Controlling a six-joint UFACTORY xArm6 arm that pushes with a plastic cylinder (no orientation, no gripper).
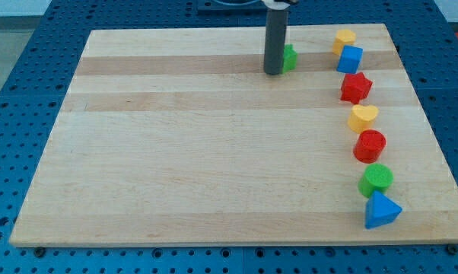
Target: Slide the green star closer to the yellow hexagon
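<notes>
My tip (273, 73) upper centre of frame, touching green star (290, 58) on its left; yellow hexagon (345, 38) well right, upper right; plain rod, no jaws.

Pale, smooth matt wood board (176, 152); plastic-looking blocks such as the red star (356, 87); blue perforated table (16, 91).

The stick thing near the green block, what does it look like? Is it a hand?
No hand and no pincer. It is a plain, straight, round rod, dark grey all the way down, with no markings or cables showing on it. My tip is its flat lower end, just to the view's left of the green star. A paler grey piece shows at the rod's top.
</notes>
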